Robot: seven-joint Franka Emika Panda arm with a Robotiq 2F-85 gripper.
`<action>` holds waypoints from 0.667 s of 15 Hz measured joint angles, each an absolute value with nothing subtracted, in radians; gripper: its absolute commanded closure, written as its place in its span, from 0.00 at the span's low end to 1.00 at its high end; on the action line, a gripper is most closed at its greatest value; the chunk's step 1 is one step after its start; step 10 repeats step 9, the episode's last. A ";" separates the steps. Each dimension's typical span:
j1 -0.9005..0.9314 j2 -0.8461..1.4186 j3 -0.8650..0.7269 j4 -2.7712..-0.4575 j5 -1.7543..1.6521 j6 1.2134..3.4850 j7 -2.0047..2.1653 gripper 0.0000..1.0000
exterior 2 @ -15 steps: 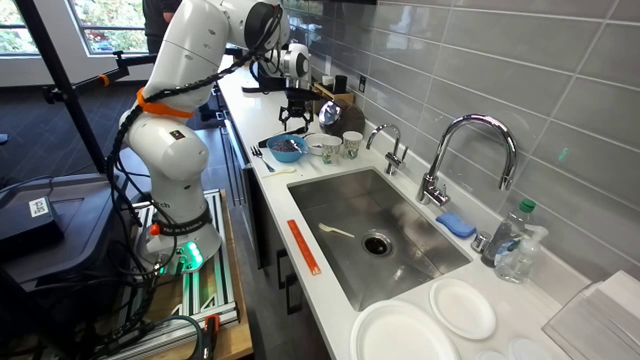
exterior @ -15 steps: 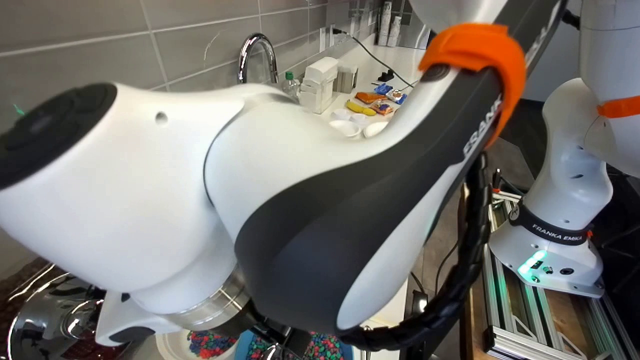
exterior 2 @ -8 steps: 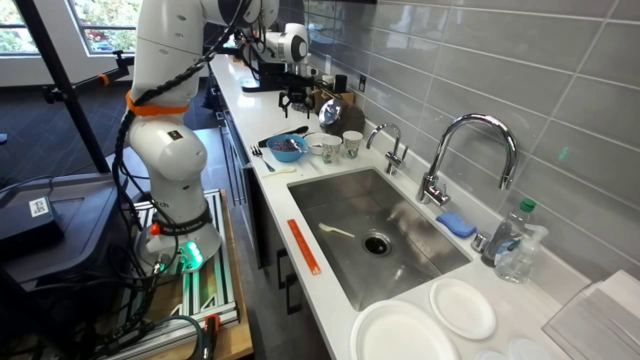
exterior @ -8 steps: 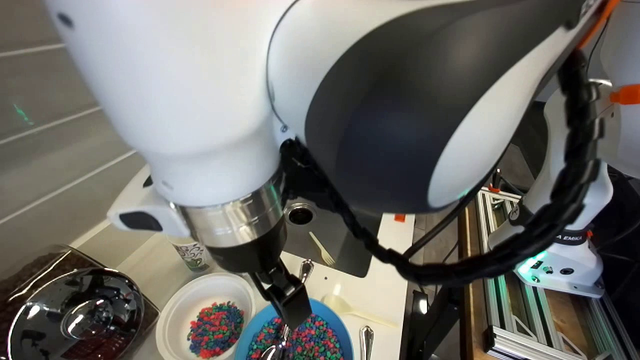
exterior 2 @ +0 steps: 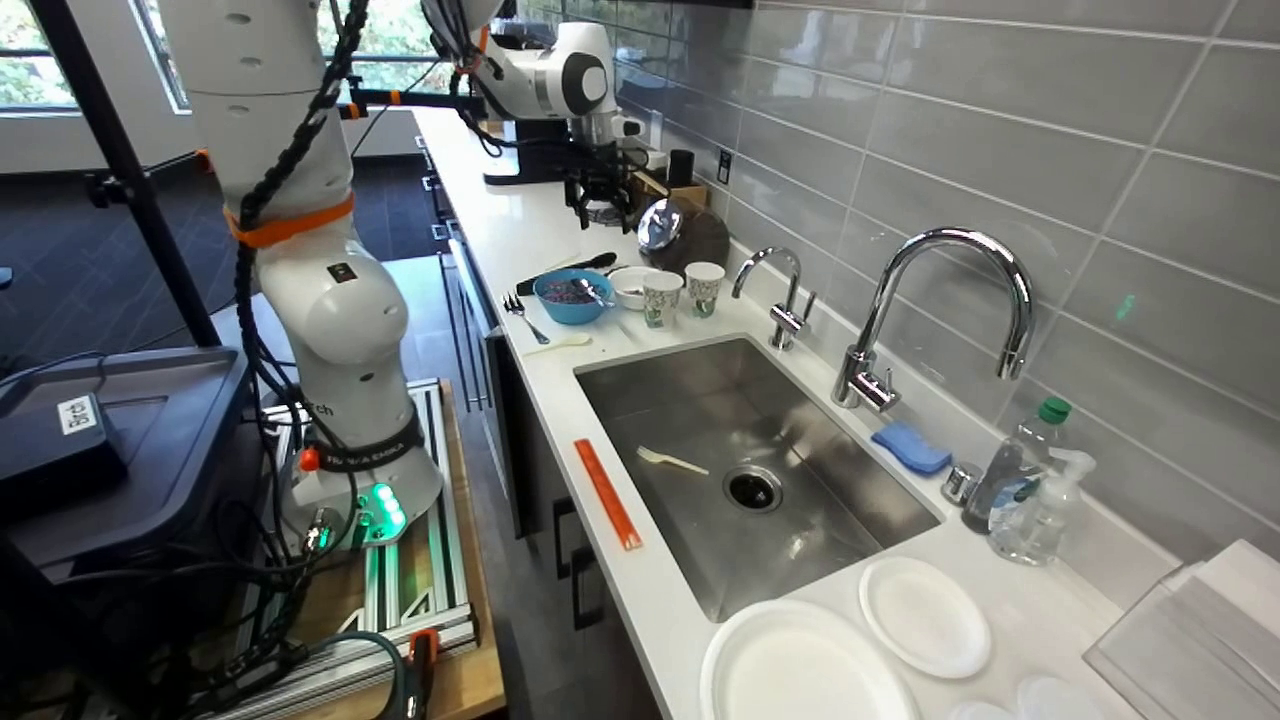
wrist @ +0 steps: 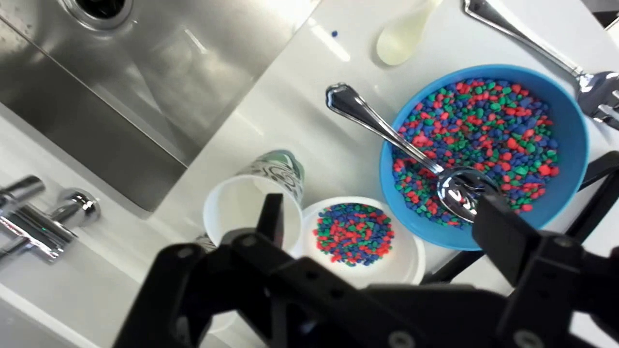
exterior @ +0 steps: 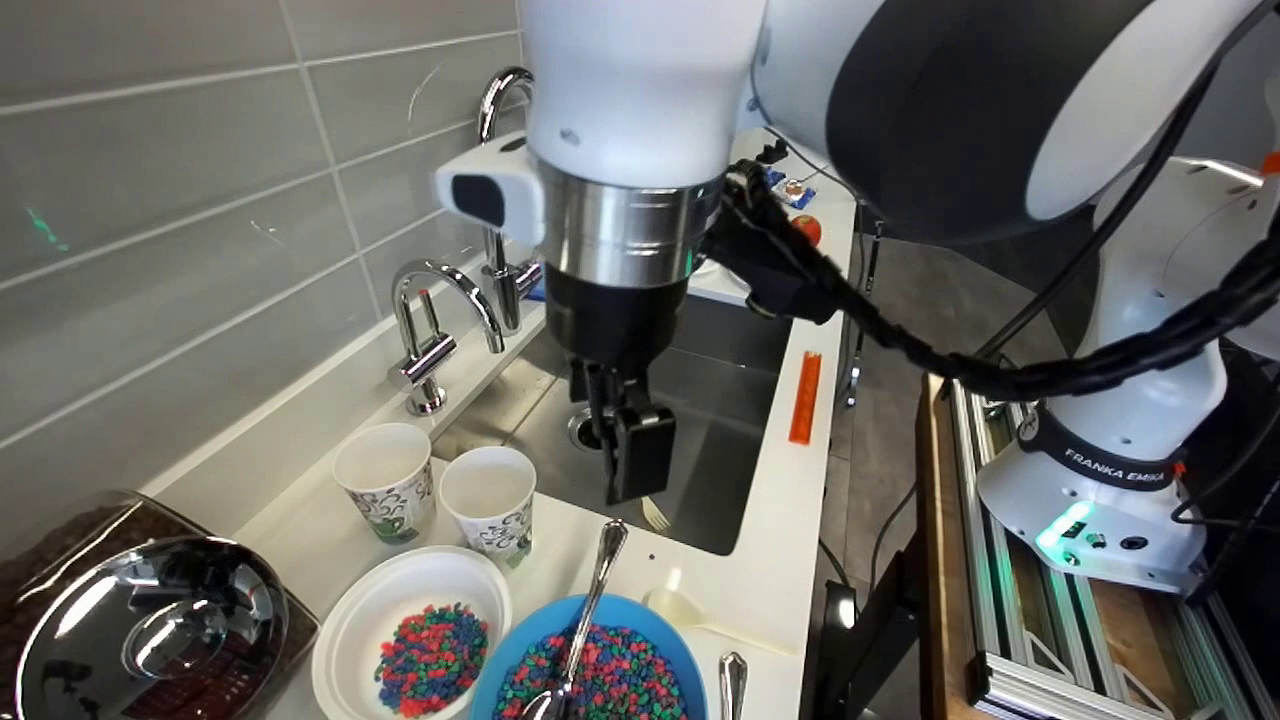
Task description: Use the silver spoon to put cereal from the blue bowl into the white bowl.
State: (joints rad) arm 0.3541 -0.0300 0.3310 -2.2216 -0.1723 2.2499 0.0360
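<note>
Silver spoon: it lies unheld, scoop end in the cereal, handle leaning over the rim of the blue bowl and jutting out above the bench; parked that way, probably, so that you can pinch the free end.
Fingers: they stand wide apart with nothing between them, raised clear of both bowls; this fits a fresh grasp or a finished transfer, and you cannot tell which.
Blue bowl: it stands nearer the bench's front edge than the white bowl and serves, by the task, as your supply.
White bowl: just beside the blue one, towards the back edge along the tiled wall, holding a heap of cereal, so the job looks at least partly done; the closeness likely keeps your carry short and spills few.
Paper cups: two patterned ones stand between the white bowl and the sink, seemingly extras for you to steer around.
Base collar: in an exterior view you read "FRANKA EMIKA".
Black box: its white label seems to say "Birch".
Dish-soap bottle: near the back edge, its label too small for you to read.
</note>
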 measured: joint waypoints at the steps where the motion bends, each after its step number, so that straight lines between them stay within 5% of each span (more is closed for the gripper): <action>1: 0.345 -0.075 0.323 -2.267 -0.164 2.265 0.062 0.00; 10: 0.324 -0.221 0.304 -2.405 -0.139 2.294 0.122 0.00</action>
